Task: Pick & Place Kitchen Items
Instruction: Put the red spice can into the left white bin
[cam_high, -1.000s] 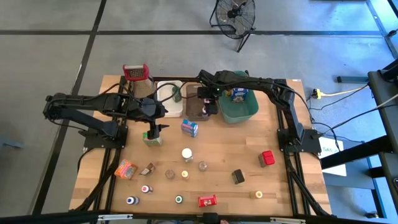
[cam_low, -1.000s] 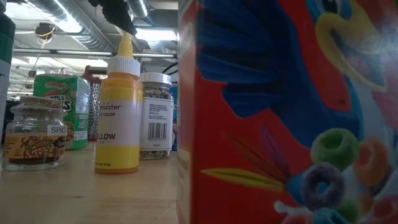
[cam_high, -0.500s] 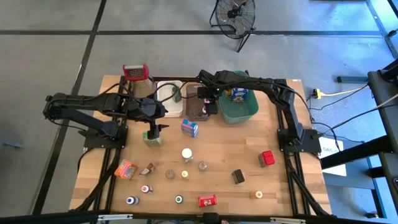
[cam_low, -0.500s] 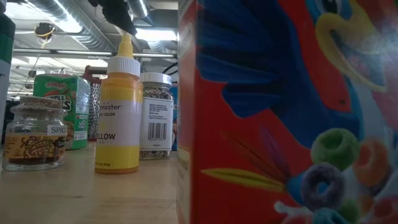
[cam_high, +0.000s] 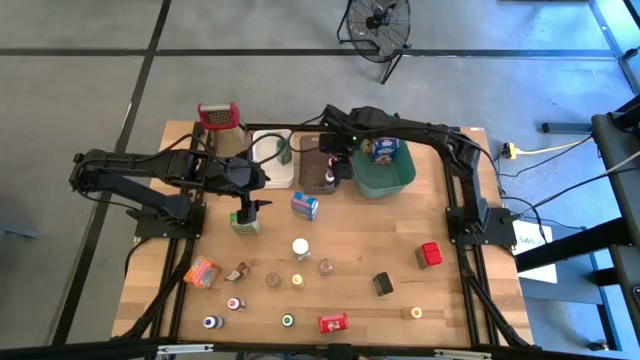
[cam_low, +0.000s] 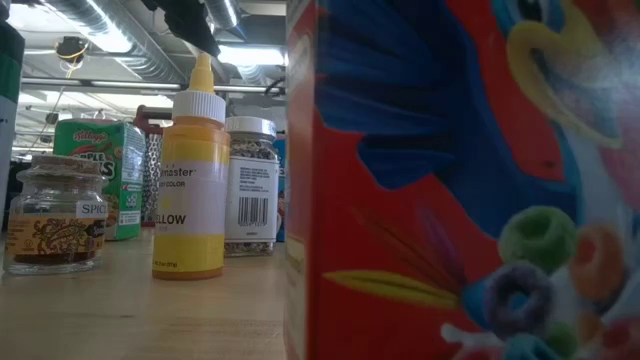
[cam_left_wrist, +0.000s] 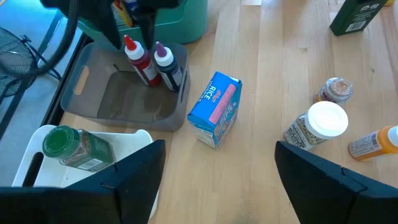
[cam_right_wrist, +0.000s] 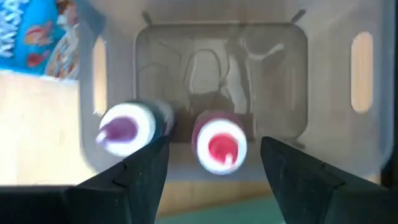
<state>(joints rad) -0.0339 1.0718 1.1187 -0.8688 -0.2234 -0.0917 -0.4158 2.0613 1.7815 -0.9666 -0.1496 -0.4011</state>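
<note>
My right gripper (cam_right_wrist: 214, 186) (cam_high: 335, 160) hangs open over the brown bin (cam_high: 312, 172), pointing down. A red-capped bottle (cam_right_wrist: 221, 146) (cam_left_wrist: 140, 59) and a purple-capped bottle (cam_right_wrist: 124, 130) (cam_left_wrist: 166, 62) stand upright on the bin's floor; the red one is below the gap between the fingers, apart from them. My left gripper (cam_left_wrist: 217, 186) (cam_high: 245, 208) is open above the table next to a green box (cam_high: 245, 225), which the left wrist view does not show. A blue rice box (cam_left_wrist: 214, 109) (cam_high: 305, 205) stands on the wood ahead of it.
Teal bin (cam_high: 385, 175) with a blue packet sits right of the brown bin, and the white bin (cam_high: 270, 155) with a green-lidded jar (cam_left_wrist: 74, 146) left of it. The grater (cam_high: 218, 117) is at the far left. Several jars, bottles and boxes dot the near half, among them a white-lidded jar (cam_high: 300, 247) and a red box (cam_high: 430, 254).
My right arm has risen a little over the brown bin; the two bottles in the bin stand as before.
</note>
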